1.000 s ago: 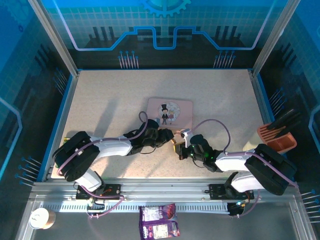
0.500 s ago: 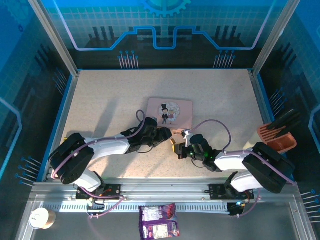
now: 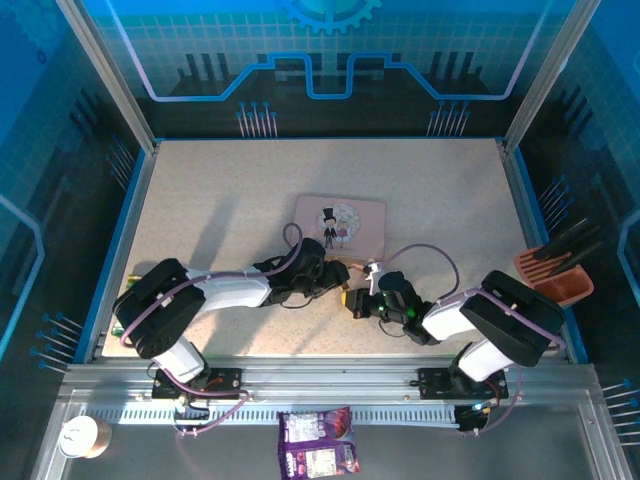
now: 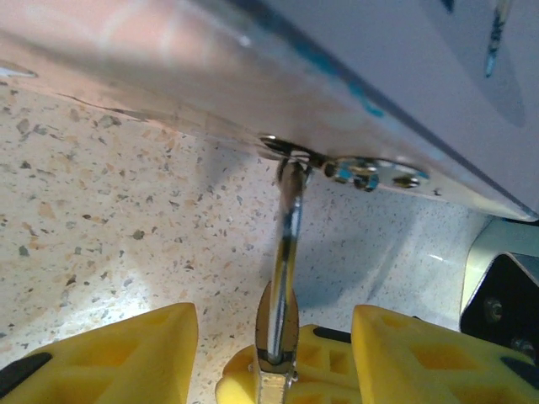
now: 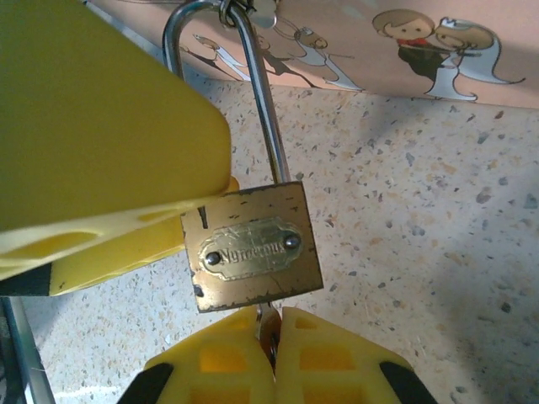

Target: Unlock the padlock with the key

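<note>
The brass padlock (image 5: 253,248) is held up off the speckled table with its silver shackle (image 5: 263,109) hooked through the clasp of the pink tin (image 3: 340,224). My right gripper (image 5: 271,326) is shut on the key (image 5: 268,316), whose blade enters the bottom of the padlock. In the left wrist view the padlock (image 4: 278,337) shows edge-on, and its shackle (image 4: 289,227) rises to the tin's clasp. My left gripper (image 4: 274,310) straddles it, open, with a gap on each side. One left finger (image 5: 93,126) sits beside the padlock's upper left corner.
The pink tin's wall (image 4: 253,76) stands right behind the padlock. An orange holder with dark tools (image 3: 553,275) sits off the table's right edge. A purple packet (image 3: 318,445) and a paper cup (image 3: 82,436) lie below the front rail.
My left gripper has barely moved, but its jaws have shifted in width. The right elbow has swung inward. The right gripper stays shut on the key.
</note>
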Robot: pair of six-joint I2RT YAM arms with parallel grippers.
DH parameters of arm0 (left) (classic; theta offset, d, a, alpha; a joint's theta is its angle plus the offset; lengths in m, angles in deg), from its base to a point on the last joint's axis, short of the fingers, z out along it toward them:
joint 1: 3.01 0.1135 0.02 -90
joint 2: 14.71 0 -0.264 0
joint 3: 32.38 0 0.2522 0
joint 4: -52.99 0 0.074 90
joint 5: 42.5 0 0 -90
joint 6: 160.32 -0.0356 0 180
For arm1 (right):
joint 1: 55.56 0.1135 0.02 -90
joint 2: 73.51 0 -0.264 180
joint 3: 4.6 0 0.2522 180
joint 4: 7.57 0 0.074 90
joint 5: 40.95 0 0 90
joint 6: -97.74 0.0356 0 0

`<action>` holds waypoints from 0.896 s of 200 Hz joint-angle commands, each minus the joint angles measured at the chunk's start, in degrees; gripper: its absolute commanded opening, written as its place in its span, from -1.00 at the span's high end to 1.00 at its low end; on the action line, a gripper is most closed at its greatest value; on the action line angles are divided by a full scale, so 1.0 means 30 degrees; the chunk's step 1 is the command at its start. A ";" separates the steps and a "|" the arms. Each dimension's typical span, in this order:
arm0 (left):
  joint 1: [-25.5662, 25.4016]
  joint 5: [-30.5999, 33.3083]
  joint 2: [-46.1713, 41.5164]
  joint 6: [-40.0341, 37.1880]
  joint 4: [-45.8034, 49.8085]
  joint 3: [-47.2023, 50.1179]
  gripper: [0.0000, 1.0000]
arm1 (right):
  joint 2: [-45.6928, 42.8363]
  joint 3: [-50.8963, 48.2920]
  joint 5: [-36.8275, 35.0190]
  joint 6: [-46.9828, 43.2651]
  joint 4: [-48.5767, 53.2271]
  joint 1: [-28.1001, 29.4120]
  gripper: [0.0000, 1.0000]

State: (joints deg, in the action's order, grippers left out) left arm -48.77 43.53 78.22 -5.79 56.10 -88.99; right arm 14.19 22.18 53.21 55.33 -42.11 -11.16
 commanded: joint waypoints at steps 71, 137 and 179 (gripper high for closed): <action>-0.0181 -0.0672 0.1105 -0.0064 0.0330 -0.0926 0.53 | 0.0124 -0.0822 -0.0733 0.1103 -0.2013 -0.0350 1.00; -0.0100 -0.0206 0.0383 0.0087 0.1280 -0.0775 0.91 | -0.1517 -0.0061 -0.1651 -0.1227 0.1844 -0.0649 0.54; 0.0185 -0.0021 -0.0022 0.0282 0.1936 -0.1198 0.96 | -0.4040 0.0203 -0.2530 -0.5042 0.4878 -0.0453 0.03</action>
State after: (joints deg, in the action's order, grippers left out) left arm -48.99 42.73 79.86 -5.76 57.54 -90.80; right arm 5.67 21.15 49.15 48.86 -34.19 -12.29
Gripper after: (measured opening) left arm 0.108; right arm 0.468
